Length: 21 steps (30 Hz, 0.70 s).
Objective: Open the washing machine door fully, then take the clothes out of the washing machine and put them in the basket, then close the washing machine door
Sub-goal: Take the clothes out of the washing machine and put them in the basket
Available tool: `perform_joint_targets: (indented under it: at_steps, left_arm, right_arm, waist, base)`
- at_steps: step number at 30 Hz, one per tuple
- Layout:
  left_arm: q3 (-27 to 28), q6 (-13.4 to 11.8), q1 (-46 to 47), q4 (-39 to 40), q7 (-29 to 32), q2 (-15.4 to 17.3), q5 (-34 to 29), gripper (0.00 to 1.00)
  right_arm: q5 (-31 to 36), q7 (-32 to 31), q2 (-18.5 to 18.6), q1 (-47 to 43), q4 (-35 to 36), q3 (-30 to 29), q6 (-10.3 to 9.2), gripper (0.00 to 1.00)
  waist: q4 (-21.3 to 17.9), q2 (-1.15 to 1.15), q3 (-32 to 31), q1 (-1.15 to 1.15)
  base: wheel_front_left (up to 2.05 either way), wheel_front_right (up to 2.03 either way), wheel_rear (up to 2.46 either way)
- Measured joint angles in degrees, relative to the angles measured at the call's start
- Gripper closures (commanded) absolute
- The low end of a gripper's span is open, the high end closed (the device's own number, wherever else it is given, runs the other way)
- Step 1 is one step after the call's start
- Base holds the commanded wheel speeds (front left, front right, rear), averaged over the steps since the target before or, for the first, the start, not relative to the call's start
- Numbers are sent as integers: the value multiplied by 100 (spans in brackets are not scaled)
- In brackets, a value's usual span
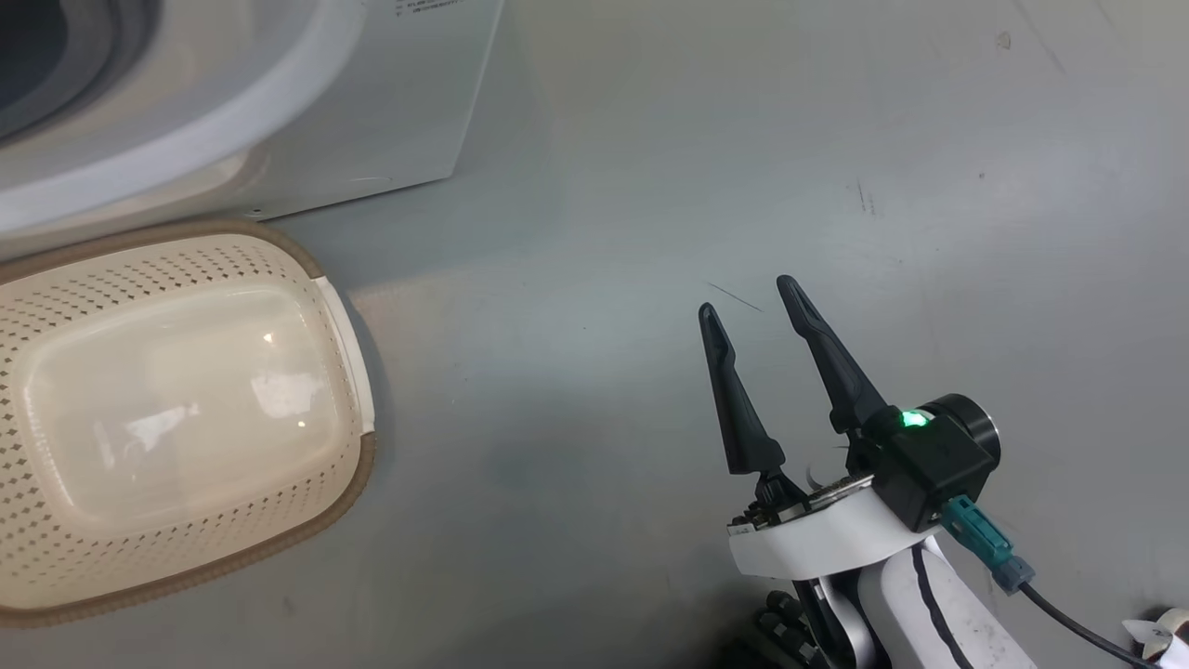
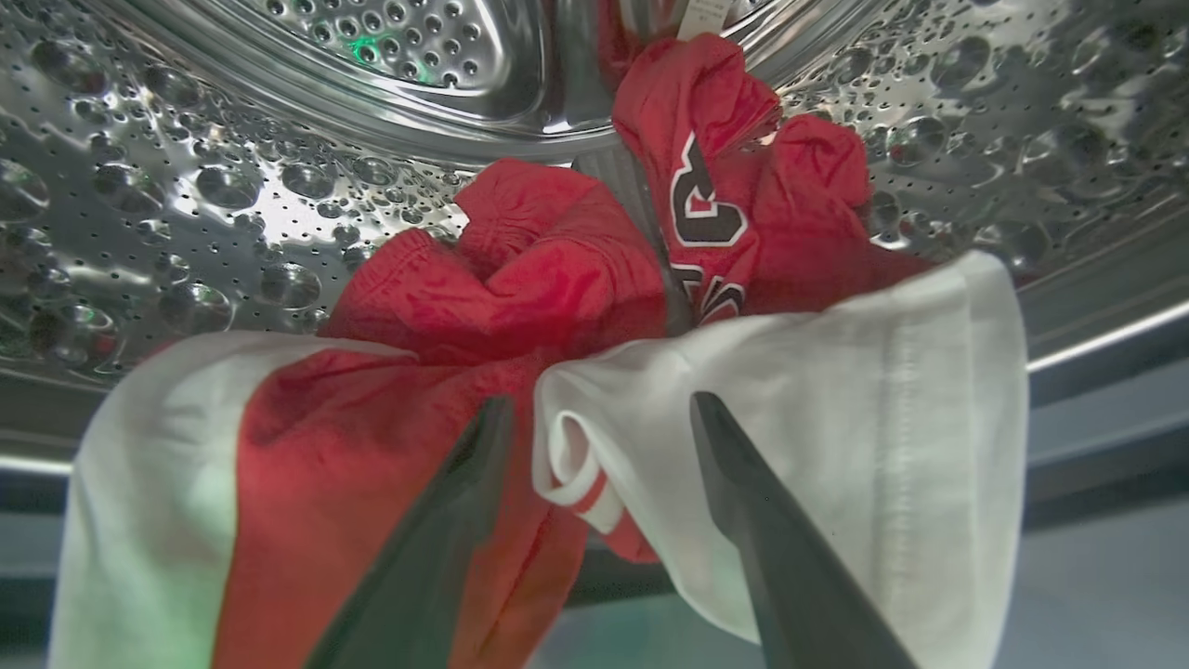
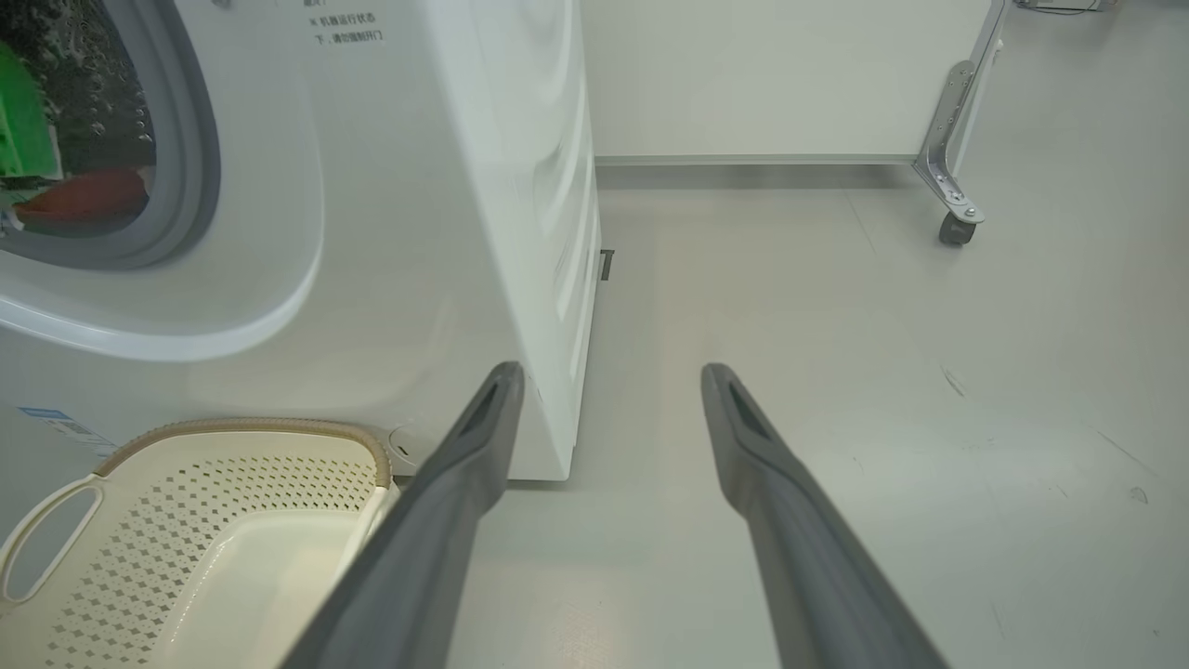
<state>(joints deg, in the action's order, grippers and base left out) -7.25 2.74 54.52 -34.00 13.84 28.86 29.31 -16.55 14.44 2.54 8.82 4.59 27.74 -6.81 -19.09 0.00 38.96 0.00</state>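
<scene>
While the left end effector [image 2: 602, 401] gapes over crumpled red-and-white clothes [image 2: 548, 269] in the perforated steel drum [image 2: 232, 186], closing shallowly might pinch only the white fold, leaving red pieces behind.

The two-fingered, long dark left gripper [image 2: 602, 401] stood spread wide apart. The matching right gripper [image 1: 748, 297], on a white black-striped forearm [image 1: 966, 624], had its fingers likewise parted.

You can read one large black letter edged in white on the red jersey [image 2: 734, 121]; the lettering below it is folded out of sight. Two lines of small grey Chinese print [image 3: 344, 28] stand on the washing machine [image 3: 446, 186] front, too fine to read. Its blue sticker [image 3: 46, 418] is illegible.
</scene>
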Motion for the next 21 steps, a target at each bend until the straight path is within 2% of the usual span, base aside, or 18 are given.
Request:
perform_joint_targets:
  at_steps: [8,16,17,18,19,21]
  left_arm:
    - [-98,18,281,-226,71,63,-57,0]
    - [-245,141,454,-424,154,49,-115,0]
    - [-245,141,454,-424,154,49,-115,53]
    - [-248,144,467,-448,177,42,-115,83]
    - [-248,159,479,-470,179,34,-115,100]
    - [-250,166,502,-516,179,15,-115,100]
  right_arm:
    - [-38,0,0,63,49,27,-41,0]
    - [-76,0,-1,71,49,4,-41,0]
    - [-76,0,-1,71,49,4,-41,0]
    - [-76,0,-1,74,51,-2,-41,0]
    - [-80,0,-1,78,51,-11,-41,0]
    - [-90,0,0,93,51,-35,-41,0]
  waist:
    - [-92,0,112,0]
    - [-138,0,158,0]
    - [-138,0,158,0]
    - [-143,0,163,0]
    - [-147,0,167,0]
    - [-154,0,172,0]
  base:
    - [0,0,0]
    - [0,0,0]
    - [0,0,0]
    - [0,0,0]
    - [0,0,0]
    - [0,0,0]
